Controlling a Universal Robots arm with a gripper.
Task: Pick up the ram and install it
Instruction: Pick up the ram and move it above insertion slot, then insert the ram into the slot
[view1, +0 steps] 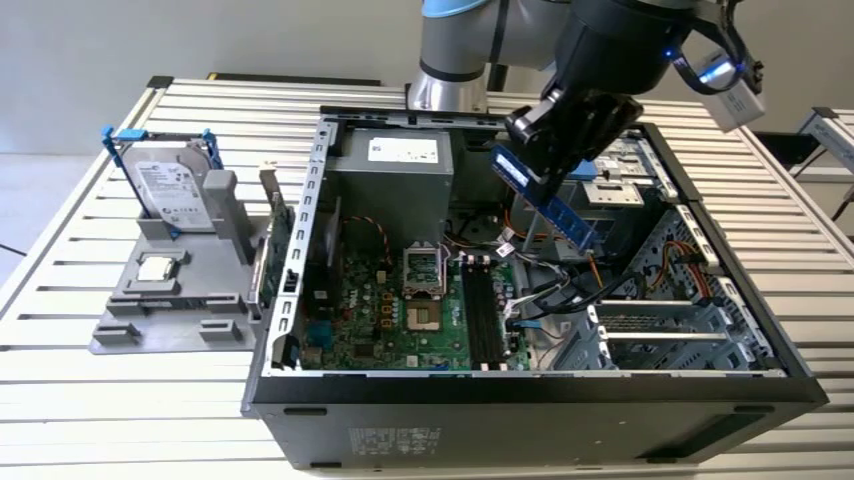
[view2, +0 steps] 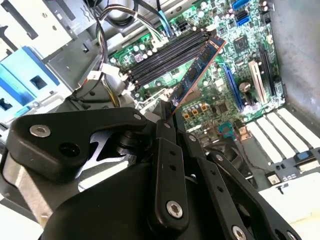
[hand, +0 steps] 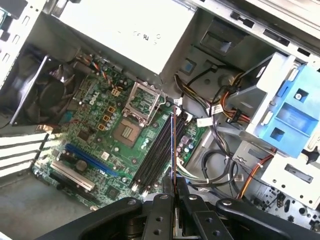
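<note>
My gripper is shut on the ram, a long narrow stick that hangs tilted above the open computer case. The stick's lower end points down and away from the black memory slots on the green motherboard, still above them and apart. In the second wrist view the ram reaches out from the fingers over the slots. In the first wrist view the ram is seen edge-on, at a clear angle to the slots.
The case lies on its side on a slatted table. Inside are the power supply, an empty CPU socket, cables and a blue drive bay. On the exterior view's left, a grey holder carries a hard drive and a CPU chip.
</note>
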